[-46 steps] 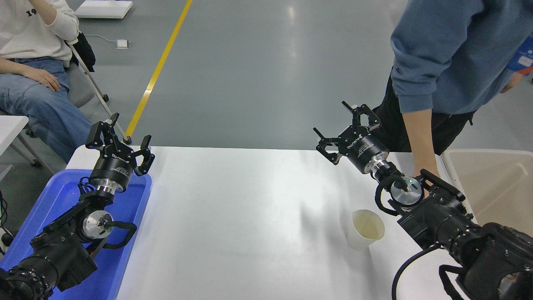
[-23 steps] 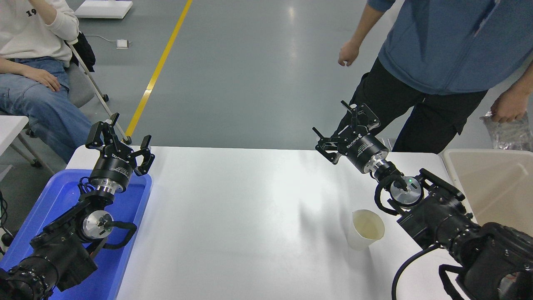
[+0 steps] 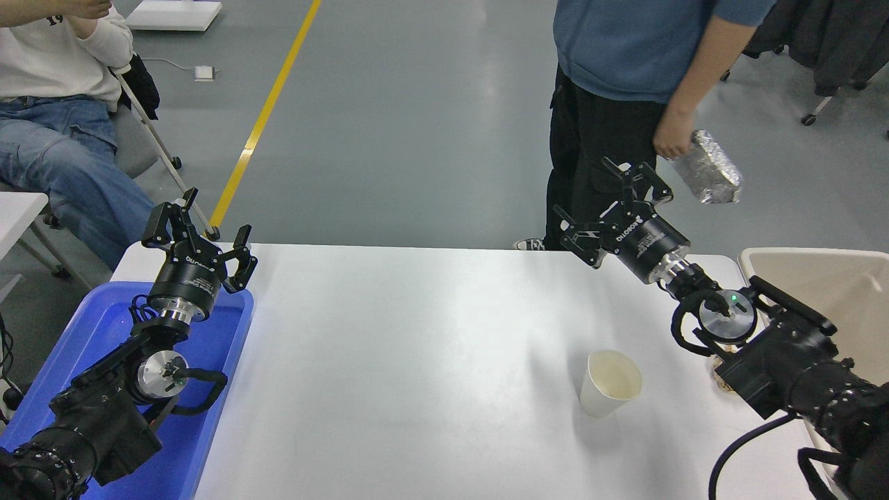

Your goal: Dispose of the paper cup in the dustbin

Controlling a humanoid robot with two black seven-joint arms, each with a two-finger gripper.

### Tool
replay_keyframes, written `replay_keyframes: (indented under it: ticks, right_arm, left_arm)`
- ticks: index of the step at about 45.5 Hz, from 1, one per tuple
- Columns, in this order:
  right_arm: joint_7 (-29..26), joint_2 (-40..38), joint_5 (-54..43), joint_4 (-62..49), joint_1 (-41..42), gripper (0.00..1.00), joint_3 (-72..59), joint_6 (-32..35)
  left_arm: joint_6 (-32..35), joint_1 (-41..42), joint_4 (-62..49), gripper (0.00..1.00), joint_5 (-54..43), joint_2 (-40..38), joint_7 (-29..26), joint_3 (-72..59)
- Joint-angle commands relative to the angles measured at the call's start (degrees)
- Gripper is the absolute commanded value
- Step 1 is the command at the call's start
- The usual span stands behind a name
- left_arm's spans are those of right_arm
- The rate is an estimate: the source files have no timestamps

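The paper cup [image 3: 610, 382] stands upright on the table [image 3: 417, 361], untouched; the right gripper [image 3: 611, 208], fingers spread wide and holding nothing, has shifted rightward and away from the cup, toward the dustbin [image 3: 819, 278] at the right edge; the person's hand [image 3: 672, 142] has withdrawn from the table, leaving the cup free to approach; the left gripper [image 3: 198, 239] rests parked, open, over the blue tray [image 3: 104, 326]; no grasp is yet made.

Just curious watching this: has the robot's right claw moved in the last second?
Yes. The right gripper has shifted rightward and farther from the paper cup, which stayed put on the table.
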Motion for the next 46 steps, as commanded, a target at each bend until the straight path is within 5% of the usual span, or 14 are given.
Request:
replay_keyframes:
  ticks: [1,34,46]
  right_arm:
    - [0.0,-6.2,-2.3,5.8,-2.8,0.99,0.1,0.1]
    - [0.1,-27.9,-36.4,40.3,-9.7,0.99,0.1,-1.7]
    - [0.1,-28.4,-56.3,43.3,-9.2,0.99,-2.5,-7.8]
  left_arm:
    - [0.0,0.0,0.0,1.0,0.0,0.0,0.0,0.0]
    - [0.0,0.0,0.0,1.0,0.0,0.1,0.0,0.0]
    - [0.0,0.0,0.0,1.0,0.0,0.0,0.0,0.0]
